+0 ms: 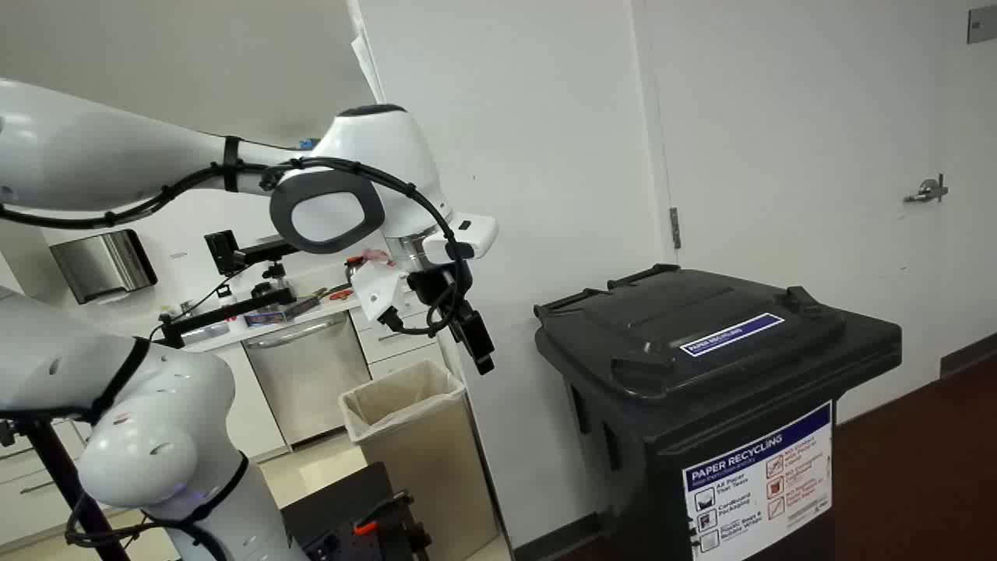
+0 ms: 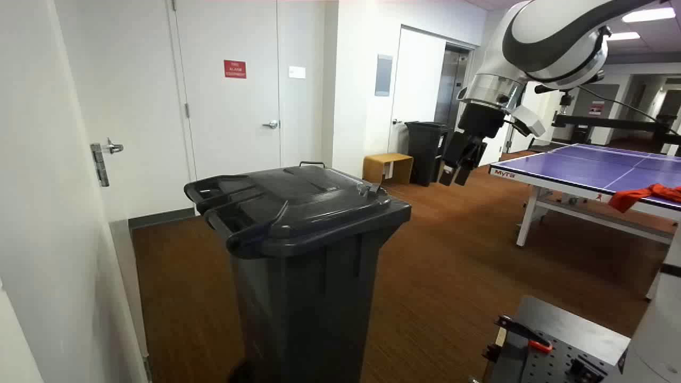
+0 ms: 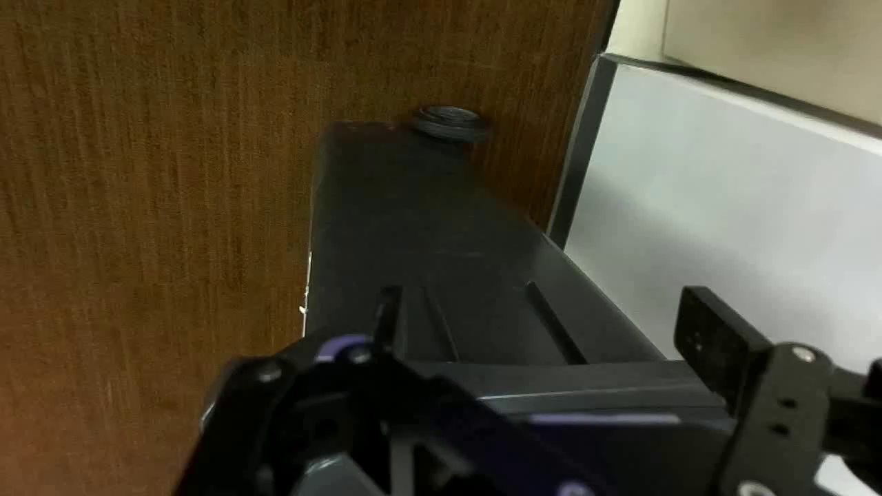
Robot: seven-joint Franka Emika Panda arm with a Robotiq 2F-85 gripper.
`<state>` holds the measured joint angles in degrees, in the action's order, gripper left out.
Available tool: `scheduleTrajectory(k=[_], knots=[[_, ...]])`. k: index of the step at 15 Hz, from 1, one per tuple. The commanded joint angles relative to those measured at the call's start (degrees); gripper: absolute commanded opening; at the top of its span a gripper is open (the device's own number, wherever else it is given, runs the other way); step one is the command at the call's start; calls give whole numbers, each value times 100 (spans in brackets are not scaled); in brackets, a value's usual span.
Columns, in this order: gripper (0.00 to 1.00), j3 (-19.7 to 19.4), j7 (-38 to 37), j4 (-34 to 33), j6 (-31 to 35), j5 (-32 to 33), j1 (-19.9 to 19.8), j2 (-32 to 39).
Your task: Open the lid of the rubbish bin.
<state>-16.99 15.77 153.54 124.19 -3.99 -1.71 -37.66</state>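
1. The rubbish bin (image 2: 314, 314) stands upright on the brown floor (image 2: 457, 266), near a white wall (image 1: 514, 436). A "PAPER RECYCLING" sticker (image 1: 759, 487) is fixed to one face of its body.
2. The lid (image 2: 314, 197) is down, covering the top of the bin in both exterior views. A blue label (image 1: 732, 335) with a white border is on its upper face.
3. The arm (image 1: 374, 175) is extended; the hand (image 2: 455, 174) hangs from it at a slant, tips downward.
4. The fingers (image 3: 713, 337) stand well apart. The hand is not touching the lid: background shows between the two in both exterior views.
5. The wrist view, dark and blurred low down, takes in the bin's side and a wheel (image 3: 449, 124). The edge between the fingers appears to be the bin's upper rim, possibly the lid's.
6. Surroundings, in the exterior views: a beige bin (image 1: 459, 483) with a translucent liner (image 1: 401, 397); a purple-topped table (image 2: 601, 165) bearing a red cloth (image 2: 646, 197); a second black bin (image 2: 424, 154) beside a wooden stool (image 2: 388, 161).
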Motion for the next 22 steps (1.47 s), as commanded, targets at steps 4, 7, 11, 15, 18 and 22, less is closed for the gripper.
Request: scheduleTrajectory(k=[4,7,11,15,18,22], knots=[[100,112,69,-12,-20,-88,-119,23],[100,112,69,-12,-20,-88,-119,23],[100,112,69,-12,-20,-87,-119,23],[100,67,-484,-53,1330,-189,-421,416],[100,-158,-682,-71,2262,-599,-501,908],[100,-910,-282,-74,3417,-2124,126,1631]])
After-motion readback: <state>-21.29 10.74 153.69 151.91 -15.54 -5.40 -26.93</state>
